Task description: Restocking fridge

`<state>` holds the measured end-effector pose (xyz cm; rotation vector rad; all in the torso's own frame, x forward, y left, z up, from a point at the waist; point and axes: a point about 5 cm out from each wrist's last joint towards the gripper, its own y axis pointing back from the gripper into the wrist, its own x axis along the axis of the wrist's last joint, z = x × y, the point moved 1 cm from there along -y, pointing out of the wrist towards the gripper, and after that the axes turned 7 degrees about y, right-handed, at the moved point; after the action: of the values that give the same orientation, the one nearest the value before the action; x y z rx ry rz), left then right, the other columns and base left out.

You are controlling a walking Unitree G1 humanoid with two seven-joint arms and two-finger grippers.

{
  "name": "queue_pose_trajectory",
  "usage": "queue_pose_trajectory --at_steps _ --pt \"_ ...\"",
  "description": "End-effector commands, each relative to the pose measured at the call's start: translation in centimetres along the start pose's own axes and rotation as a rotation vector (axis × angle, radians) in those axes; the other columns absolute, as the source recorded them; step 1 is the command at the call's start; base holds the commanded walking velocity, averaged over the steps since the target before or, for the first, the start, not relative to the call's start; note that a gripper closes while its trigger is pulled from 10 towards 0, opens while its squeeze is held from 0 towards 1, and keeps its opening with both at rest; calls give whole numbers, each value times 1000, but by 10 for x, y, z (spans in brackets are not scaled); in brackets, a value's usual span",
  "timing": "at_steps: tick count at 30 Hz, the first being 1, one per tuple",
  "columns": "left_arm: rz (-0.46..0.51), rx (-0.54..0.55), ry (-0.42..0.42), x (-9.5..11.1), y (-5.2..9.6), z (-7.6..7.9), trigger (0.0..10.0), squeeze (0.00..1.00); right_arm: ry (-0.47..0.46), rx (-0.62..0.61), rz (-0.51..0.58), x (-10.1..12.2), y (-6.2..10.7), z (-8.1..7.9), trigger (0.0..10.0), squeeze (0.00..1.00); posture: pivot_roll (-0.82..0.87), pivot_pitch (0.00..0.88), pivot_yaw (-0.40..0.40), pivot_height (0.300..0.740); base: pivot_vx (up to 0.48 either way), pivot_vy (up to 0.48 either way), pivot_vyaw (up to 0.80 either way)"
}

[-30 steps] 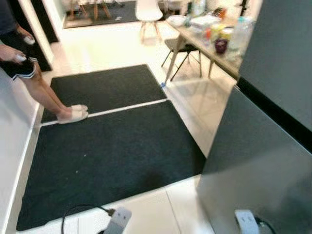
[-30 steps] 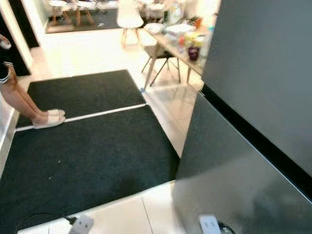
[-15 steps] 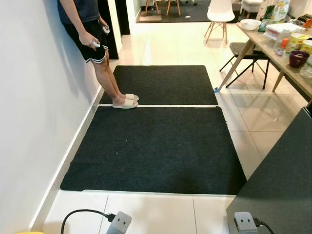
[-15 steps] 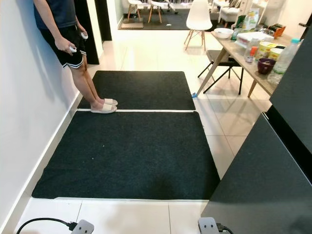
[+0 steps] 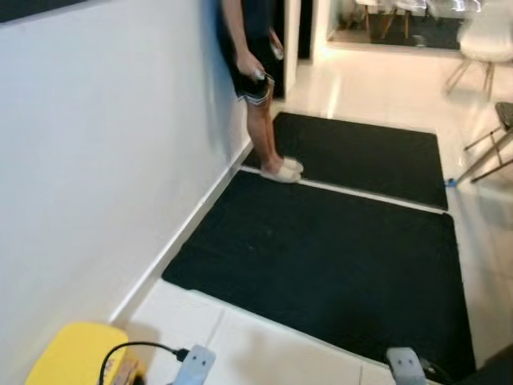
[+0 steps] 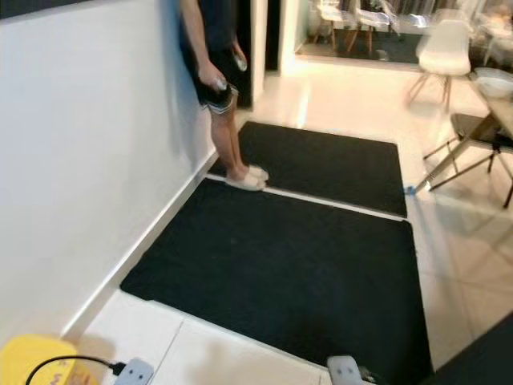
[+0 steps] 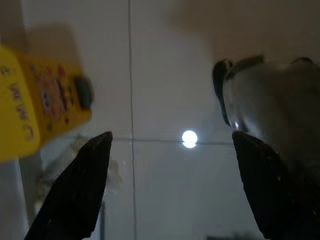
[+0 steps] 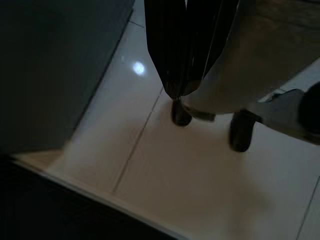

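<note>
Fridge [image 6: 481, 361] corner, dark, sits at robot's right edge, low. Left pincer [image 7: 165, 190] released, fingers spread over tile floor [image 7: 170, 90] nr yellow box [image 7: 35, 110]. Right pincer [image 8: 185, 75] clenched, empty. Person [image 5: 252, 72] stands by wall on black mat [image 5: 337, 265].

Two plain black, low-pile floor mats [image 6: 304, 257] lay end to end on a glossy cream tiled floor [image 5: 240, 345], a pale strip of tile showing between them. The smooth wall [image 5: 96, 144] beside them was flat white with a white skirting board. A person [image 6: 212, 72] against it wore dark shorts edged with white stripes and pale beige slippers [image 6: 247, 178]. A bright yellow plastic box [image 5: 76, 357] sat low by the wall; the left wrist view showed red and multicoloured print on its yellow side [image 7: 45, 110]. Further off stood a white moulded chair [image 6: 445, 52]. The left gripper's fingers [image 7: 75, 195] were black, as were the right gripper's fingers [image 8: 185, 45].
</note>
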<state>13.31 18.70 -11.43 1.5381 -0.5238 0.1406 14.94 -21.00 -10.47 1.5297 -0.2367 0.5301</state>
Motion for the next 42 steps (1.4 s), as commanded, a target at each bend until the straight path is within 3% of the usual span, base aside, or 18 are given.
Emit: queue_pose_trajectory --at_steps 1,9,17,30,42 --pt "-3 -16 11 -1 0 4 10000 0 -10 -21 -29 -9 2 4 10000 0 -52 0 -21 740 0 0 0" --pt "-1 -17 6 0 0 4 10000 0 -7 -23 -30 -9 2 5 10000 0 -50 0 -20 740 0 0 0" --pt "-3 -28 7 0 0 5 10000 0 -7 -24 -26 -8 2 4 10000 0 -52 0 -17 740 0 -480 0" --pt "33 -24 65 5 -1 2 10000 0 -5 -19 -21 -7 1 3 10000 0 -45 0 -15 740 0 0 0" --pt "19 -56 53 5 -1 6 10000 0 -6 -20 -20 -6 1 2 10000 0 -44 0 -15 740 44 0 0"
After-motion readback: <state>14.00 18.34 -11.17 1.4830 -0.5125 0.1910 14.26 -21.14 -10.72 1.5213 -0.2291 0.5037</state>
